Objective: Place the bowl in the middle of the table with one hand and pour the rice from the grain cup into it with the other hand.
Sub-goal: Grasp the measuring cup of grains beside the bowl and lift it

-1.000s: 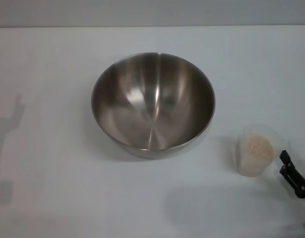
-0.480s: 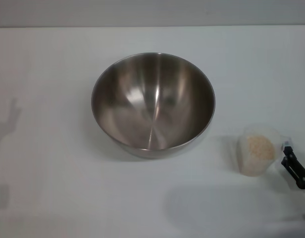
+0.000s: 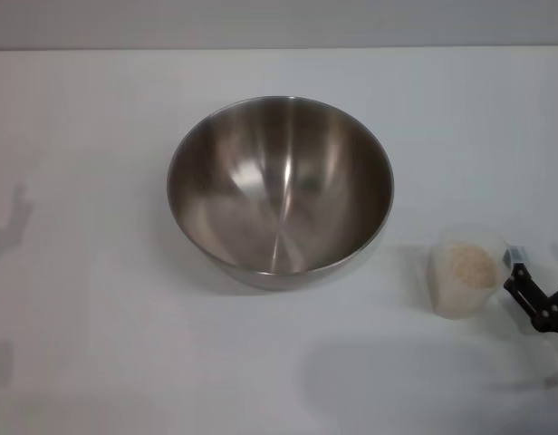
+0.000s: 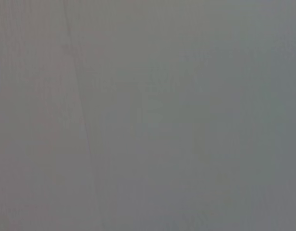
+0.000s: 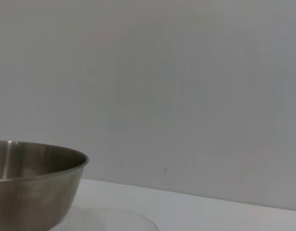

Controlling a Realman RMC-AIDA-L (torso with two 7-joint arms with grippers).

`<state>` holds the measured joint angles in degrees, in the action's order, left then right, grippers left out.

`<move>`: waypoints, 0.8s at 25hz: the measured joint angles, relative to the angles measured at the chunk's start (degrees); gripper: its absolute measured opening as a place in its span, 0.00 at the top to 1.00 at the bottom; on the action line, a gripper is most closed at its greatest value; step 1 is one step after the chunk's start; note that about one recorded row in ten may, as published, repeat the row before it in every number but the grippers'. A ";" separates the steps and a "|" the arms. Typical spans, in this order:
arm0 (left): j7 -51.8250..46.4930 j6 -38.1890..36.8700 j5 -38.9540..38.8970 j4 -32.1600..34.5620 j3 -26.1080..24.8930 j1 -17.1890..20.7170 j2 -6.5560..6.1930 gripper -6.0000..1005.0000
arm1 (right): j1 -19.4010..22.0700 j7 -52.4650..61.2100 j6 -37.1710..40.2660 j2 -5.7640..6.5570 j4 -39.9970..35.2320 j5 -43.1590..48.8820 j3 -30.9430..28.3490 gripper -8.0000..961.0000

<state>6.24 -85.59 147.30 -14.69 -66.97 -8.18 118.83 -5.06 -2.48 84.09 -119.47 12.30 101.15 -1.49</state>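
right gripper (image 3: pixel 524 276): seen only in part at the right edge of the head view, low over the table (image 3: pixel 98 362); one dark finger tip is at the lip of the cup; how wide the jaws stand cannot be told.
cup (image 3: pixel 466 272): upright on the table, just left of the right gripper, touching it or nearly so; which of the two cannot be told. Its rim (image 5: pixel 114 217) shows faintly in the right wrist view.
rice (image 3: pixel 471 265): held in the cup, a pale heap well below the rim.
bowl (image 3: pixel 281 188): set about mid-table, empty, up and to the left of the cup, apart from it; its side (image 5: pixel 32 187) is seen in the right wrist view.
key relation: the cup lies between the right gripper and the bowl, so a grasp followed by a carry leftward and away is judged to be called for.
obstacles: none seen between cup and bowl.
nearer arm: the right one.
left gripper: not in view; nothing is shown by its wrist view.
stage: bowl judged placed; pouring not yet begun.
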 joint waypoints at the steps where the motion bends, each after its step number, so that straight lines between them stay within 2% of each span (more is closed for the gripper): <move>1: 0.00 0.05 0.00 0.03 0.00 0.02 0.00 0.14 | -0.09 0.01 -0.13 0.00 0.00 0.00 0.00 0.13; 9: 0.00 0.67 0.00 0.10 0.00 -0.03 0.00 0.14 | 0.20 -1.36 0.45 -0.20 0.21 0.01 0.00 0.21; 12: 0.00 0.90 0.00 0.10 0.00 -0.12 0.00 0.14 | 0.02 -1.42 0.46 -0.21 0.21 0.01 -0.01 0.40; 20: 0.00 1.48 0.00 0.10 0.08 -0.26 0.05 0.14 | -0.14 -2.09 0.54 -0.24 0.41 -0.05 -1.06 0.65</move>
<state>6.24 -84.11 147.30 -14.59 -66.89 -8.44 118.88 -5.20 -4.57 84.63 -119.71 12.71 101.11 -2.55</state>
